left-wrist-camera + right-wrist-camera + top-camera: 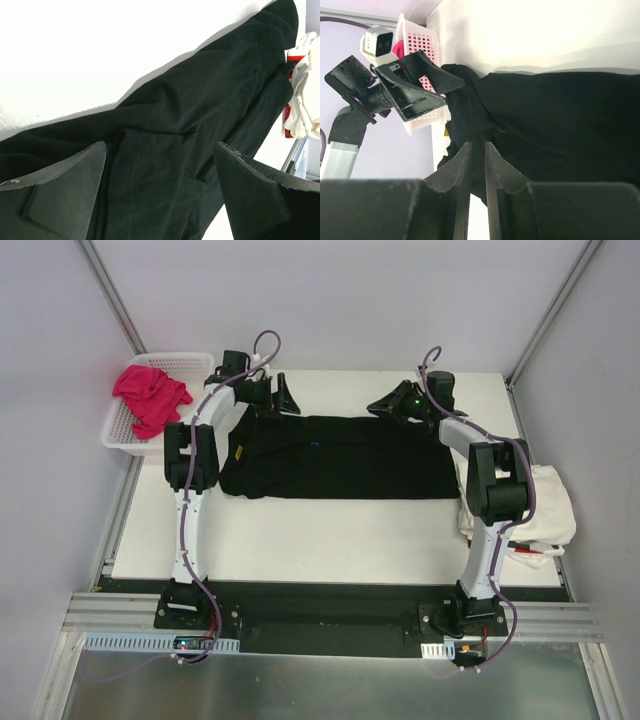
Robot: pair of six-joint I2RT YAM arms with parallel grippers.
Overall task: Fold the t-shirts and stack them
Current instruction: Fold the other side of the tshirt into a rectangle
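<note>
Far left: white mesh basket (118,432) sits off the table's far-left corner with the pink t-shirt (150,395) bunched inside.

Left gripper (272,397) hangs over the far-left corner of the black t-shirt (340,455). Jaws are spread wide and released. The wrist view shows the black cloth (200,100) lying between and below the fingers (75,175), and nothing is gripped.

The black t-shirt lies flat across the middle of the white table (330,540), long axis left-right, with some creases at the left end. There is a small yellow tag near its left edge and a tiny blue speck further in.

Right gripper (385,405) is at the shirt's far edge, right of centre, pointing left. Its fingers (455,165) are almost together with only a thin slit between them. No cloth is seen pinched in the slit; the black fabric (560,120) lies beyond the tips.

Far right: the pile of cream-white t-shirts (545,502) sits at the table's right edge, just beside the black shirt's right end and partly behind the right arm.
</note>
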